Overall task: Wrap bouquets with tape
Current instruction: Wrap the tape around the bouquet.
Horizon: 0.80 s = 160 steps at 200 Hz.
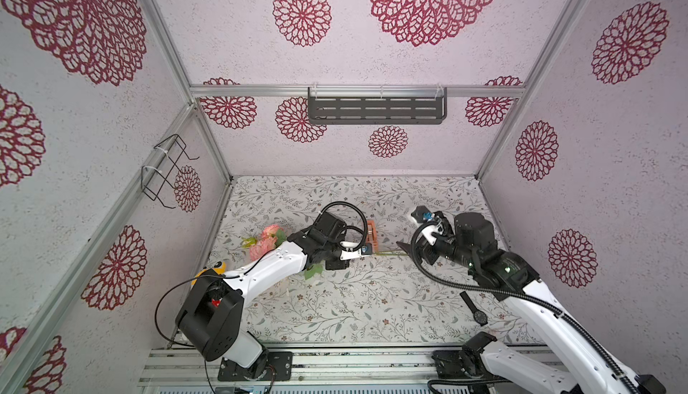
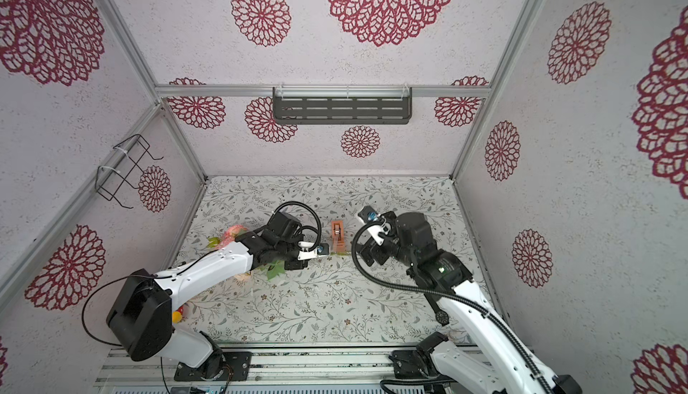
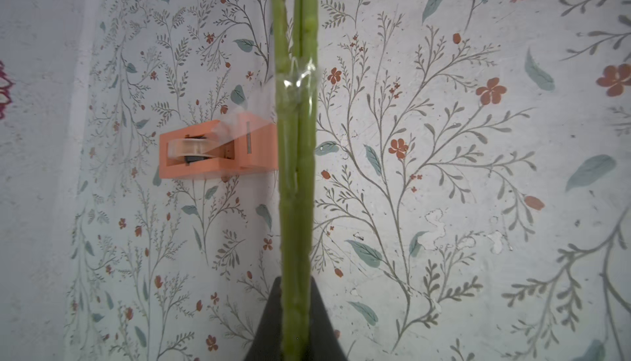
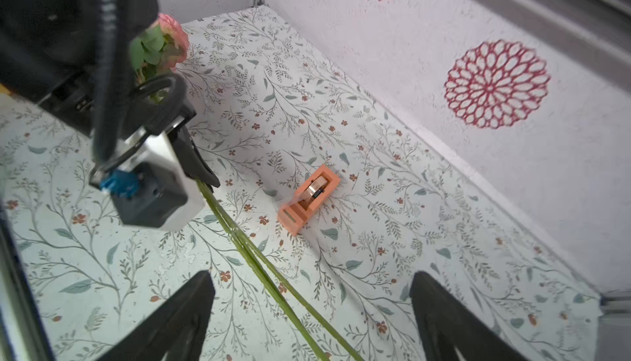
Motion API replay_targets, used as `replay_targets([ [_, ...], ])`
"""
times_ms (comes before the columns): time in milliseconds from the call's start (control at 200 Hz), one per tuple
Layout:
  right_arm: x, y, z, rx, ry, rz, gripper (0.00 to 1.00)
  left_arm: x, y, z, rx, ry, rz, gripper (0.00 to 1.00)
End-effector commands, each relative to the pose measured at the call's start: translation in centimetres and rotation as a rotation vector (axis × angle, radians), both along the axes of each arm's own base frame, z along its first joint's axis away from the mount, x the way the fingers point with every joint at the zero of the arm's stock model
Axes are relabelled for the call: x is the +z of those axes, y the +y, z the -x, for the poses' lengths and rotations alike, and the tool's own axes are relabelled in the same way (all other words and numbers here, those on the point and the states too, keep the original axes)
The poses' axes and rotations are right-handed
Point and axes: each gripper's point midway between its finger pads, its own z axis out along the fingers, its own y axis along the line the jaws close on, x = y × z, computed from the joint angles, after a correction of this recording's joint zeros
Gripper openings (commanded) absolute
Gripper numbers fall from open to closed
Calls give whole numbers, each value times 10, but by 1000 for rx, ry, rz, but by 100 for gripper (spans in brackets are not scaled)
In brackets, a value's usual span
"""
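Bouquet (image 1: 266, 241): located at the left-centre of the patterned surface (image 1: 335, 299). The pink and peach blooms (image 4: 170, 40) point toward the left wall and the green stems (image 3: 296, 178) run out toward the right arm. The stems are held up clear of the surface by the left tool.

Binding: in the left wrist view two stems sit side by side, joined by a crinkled band of clear tape (image 3: 300, 83). A clear strip (image 3: 254, 110) leads from that band to the front end of the tape dispenser (image 3: 218, 149).

Tape dispenser: an orange block with the roll seated in its slot, standing on the surface just beside the stems, on the back-wall side. Both top views show it between the two arms.

Left tool (image 4: 208, 180): closed on the stems, gripping them between the blooms and the taped band.

Right tool (image 4: 312, 275): fingers spread wide apart, holding nothing. In the right wrist view the free ends of the stems pass through the gap between the fingers, and no contact with either finger is visible.

Other items: a black wristwatch (image 1: 474, 310) lies on the surface at the front right, beside the right arm and well apart from the bouquet and dispenser. A dark slotted shelf (image 1: 376, 111) hangs on the back wall and a wire rack (image 1: 165, 170) on the left wall
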Motion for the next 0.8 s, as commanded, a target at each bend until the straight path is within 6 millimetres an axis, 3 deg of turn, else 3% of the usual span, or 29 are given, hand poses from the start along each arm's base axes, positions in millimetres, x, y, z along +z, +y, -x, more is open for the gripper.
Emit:
replay_targets([
  [0, -53, 19, 20, 159, 371, 59, 82, 35, -12, -24, 17, -293, -9, 0],
  [95, -73, 27, 11, 216, 497, 91, 71, 39, -17, -24, 16, -342, -14, 0],
  [385, -103, 38, -13, 337, 609, 80, 67, 41, -19, -29, 1, -454, -64, 0],
  [505, -110, 45, -12, 406, 633, 63, 64, 42, -20, -30, -1, -460, -69, 0],
  [796, -138, 46, -25, 405, 634, 115, 27, 41, -21, -30, 8, -440, -60, 0],
])
